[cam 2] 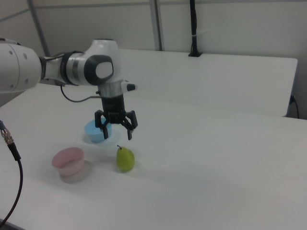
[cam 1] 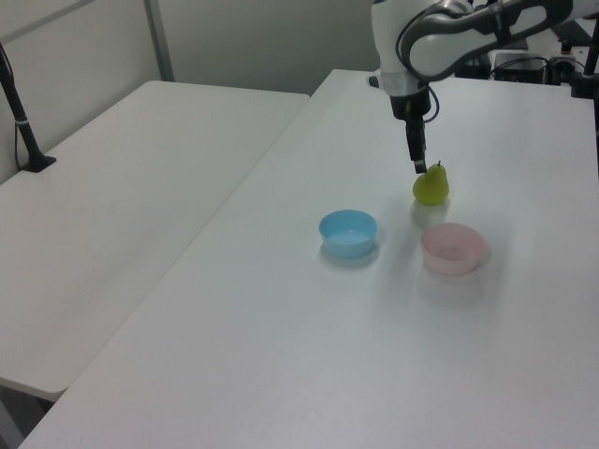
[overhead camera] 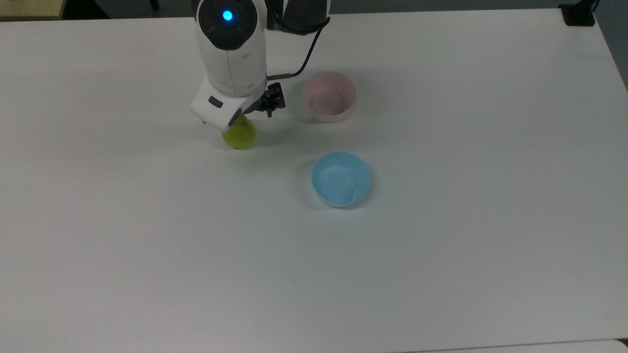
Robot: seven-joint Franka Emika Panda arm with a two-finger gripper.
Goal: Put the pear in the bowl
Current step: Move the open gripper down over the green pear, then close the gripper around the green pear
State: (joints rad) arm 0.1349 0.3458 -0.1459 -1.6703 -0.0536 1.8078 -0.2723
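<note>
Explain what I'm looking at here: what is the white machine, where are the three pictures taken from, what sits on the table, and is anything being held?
The white machine is a robot arm ending in a black two-finger tool. One picture looks down from above; the other two look across the white table from opposite sides. On the table stand a small yellow-green pear, a small round pale pink plastic bowl and a light blue bowl of similar size, all apart from one another. Nothing is held: in the right view the tool hangs open just above the pear, fingers spread, not touching it. Both bowls in the top view look empty.
</note>
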